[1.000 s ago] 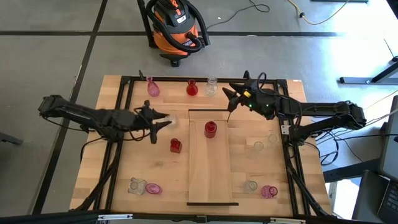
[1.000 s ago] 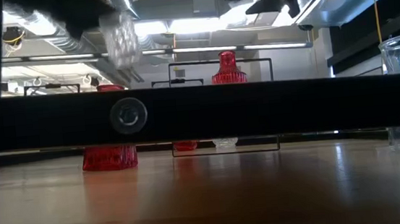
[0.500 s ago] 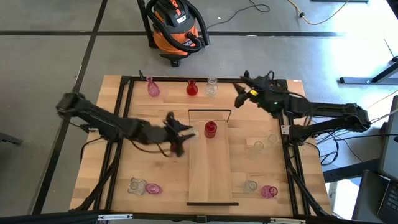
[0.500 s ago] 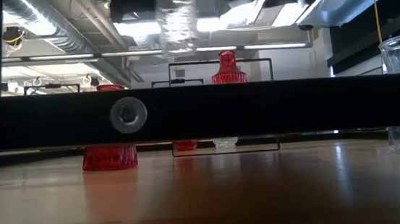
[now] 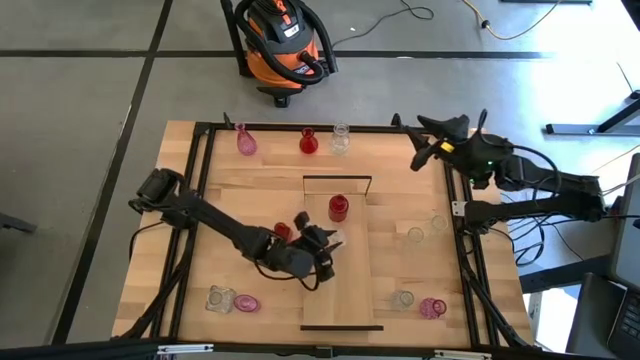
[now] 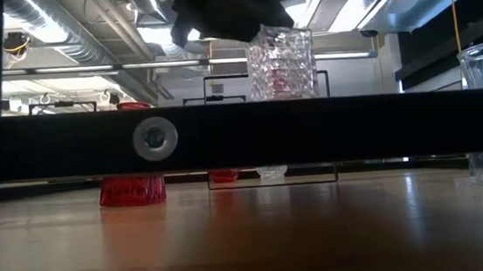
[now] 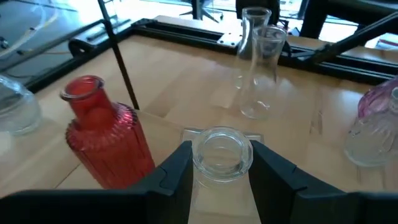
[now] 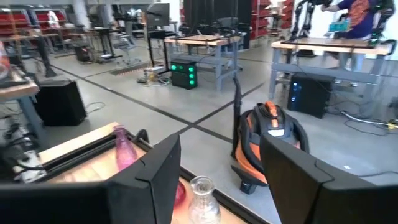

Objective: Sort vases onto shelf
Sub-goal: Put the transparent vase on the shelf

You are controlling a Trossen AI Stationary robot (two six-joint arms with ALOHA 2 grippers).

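Base of the clear vase (image 6: 281,64) behind the black bar (image 6: 241,133)

Right claw (image 8: 217,186) fingers spread; pink vase (image 8: 124,147), clear vase (image 8: 202,200), orange shop vacuum (image 8: 268,146) beyond.

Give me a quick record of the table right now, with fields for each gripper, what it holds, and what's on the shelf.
left gripper: over the shelf, shut on a clear vase
right gripper: raised near the table's far right corner, open, holding nothing
shelf: one red vase standing on it, near its far end
far edge of table: pink vase, a second red vase, clear bottle vase
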